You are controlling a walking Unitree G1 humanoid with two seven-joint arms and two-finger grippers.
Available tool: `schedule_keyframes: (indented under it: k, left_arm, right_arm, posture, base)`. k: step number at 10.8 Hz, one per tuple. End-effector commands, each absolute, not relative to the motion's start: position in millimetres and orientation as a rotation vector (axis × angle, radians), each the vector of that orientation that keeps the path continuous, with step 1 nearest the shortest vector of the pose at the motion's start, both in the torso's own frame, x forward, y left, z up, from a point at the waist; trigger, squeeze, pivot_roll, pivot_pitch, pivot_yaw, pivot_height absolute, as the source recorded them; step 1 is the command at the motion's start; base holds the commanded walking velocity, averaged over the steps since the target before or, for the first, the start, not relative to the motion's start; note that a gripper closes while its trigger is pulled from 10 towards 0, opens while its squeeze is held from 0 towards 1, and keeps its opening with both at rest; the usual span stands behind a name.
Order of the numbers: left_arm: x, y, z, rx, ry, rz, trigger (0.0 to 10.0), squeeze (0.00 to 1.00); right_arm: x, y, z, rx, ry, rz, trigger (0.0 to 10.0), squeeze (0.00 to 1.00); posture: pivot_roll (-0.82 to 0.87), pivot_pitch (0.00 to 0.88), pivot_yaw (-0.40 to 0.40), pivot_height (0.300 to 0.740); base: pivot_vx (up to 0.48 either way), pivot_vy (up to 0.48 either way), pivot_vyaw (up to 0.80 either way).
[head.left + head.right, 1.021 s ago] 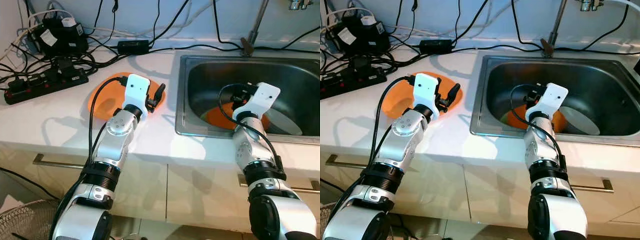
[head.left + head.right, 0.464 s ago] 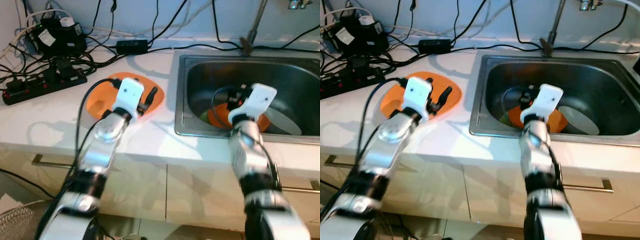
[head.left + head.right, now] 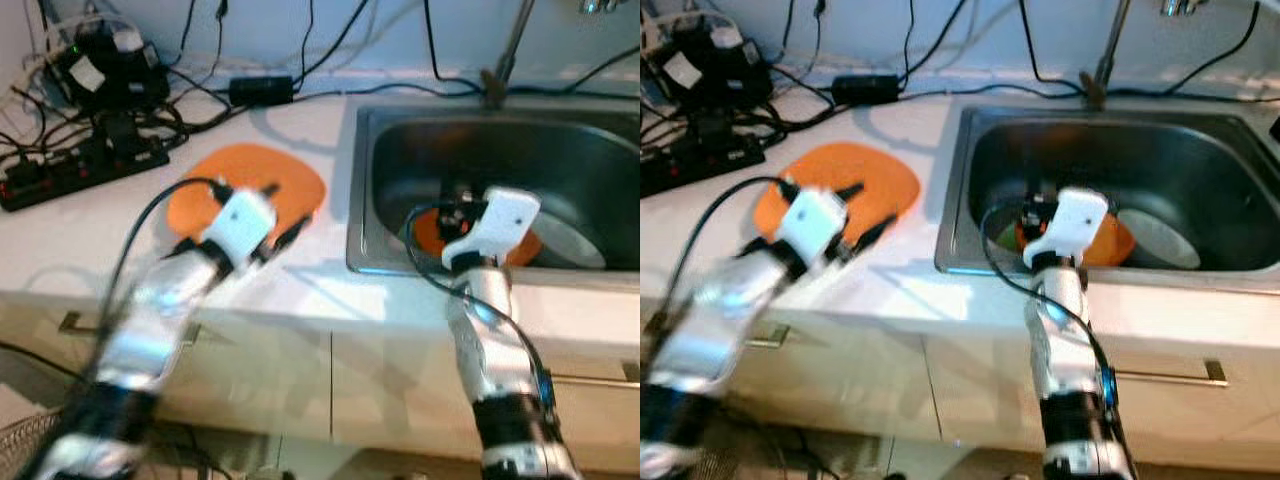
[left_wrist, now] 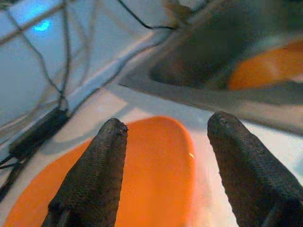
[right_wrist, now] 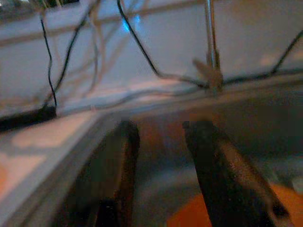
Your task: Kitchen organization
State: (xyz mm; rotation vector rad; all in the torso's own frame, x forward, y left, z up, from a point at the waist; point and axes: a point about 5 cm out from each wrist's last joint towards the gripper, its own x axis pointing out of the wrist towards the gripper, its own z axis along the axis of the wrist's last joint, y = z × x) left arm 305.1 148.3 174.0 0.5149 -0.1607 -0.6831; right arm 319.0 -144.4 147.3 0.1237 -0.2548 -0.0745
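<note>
An orange plate [image 3: 248, 184] lies flat on the white counter [image 3: 90, 240], left of the steel sink [image 3: 385, 150]. My left gripper [image 3: 284, 210] hovers open over the plate's near right edge; in the left wrist view its fingers [image 4: 97, 175] straddle the orange plate [image 4: 158, 165] with nothing held. Inside the sink lie a second orange plate [image 3: 432, 228], a white plate [image 3: 572, 246] and something green [image 3: 1008, 238]. My right gripper [image 3: 455, 196] hangs open above the sink's near wall, over that orange plate [image 5: 199, 215]. Both arms look blurred.
A black power strip [image 3: 75, 165], adapters [image 3: 100, 70] and tangled cables crowd the counter's back left. The faucet stem [image 3: 505, 60] rises behind the sink. Drawer handles [image 3: 1185, 378] sit below the counter's front edge.
Both arms have drawn back toward me. The left gripper slid from over the orange plate's right side to its near right edge; the right gripper retreated to the sink's near wall.
</note>
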Motion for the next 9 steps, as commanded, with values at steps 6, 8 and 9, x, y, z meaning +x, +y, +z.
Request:
schedule_keyframes:
  k: [6,8,9]
  left_arm:
    - [307,170,175,0.922,-0.07,-0.665,10.0,0.0]
    - [309,172,172,1.004,-0.037,-0.67,10.0,0.0]
    - [310,174,170,1.074,-0.016,-0.674,10.0,0.0]
  right_arm:
    - [315,-134,147,0.132,-0.205,-0.061,10.0,0.0]
    - [315,-134,147,0.133,-0.203,-0.065,10.0,0.0]
    - [315,-134,147,0.134,-0.201,-0.066,10.0,0.0]
  posture:
    - [0.06,0.077,0.075,0.74]
    - [0.06,0.076,0.078,0.74]
    - [0.05,0.071,0.079,0.74]
  base:
    - [0.0,0.0,0.0]
    - [0.0,0.0,0.0]
    - [0.0,0.0,0.0]
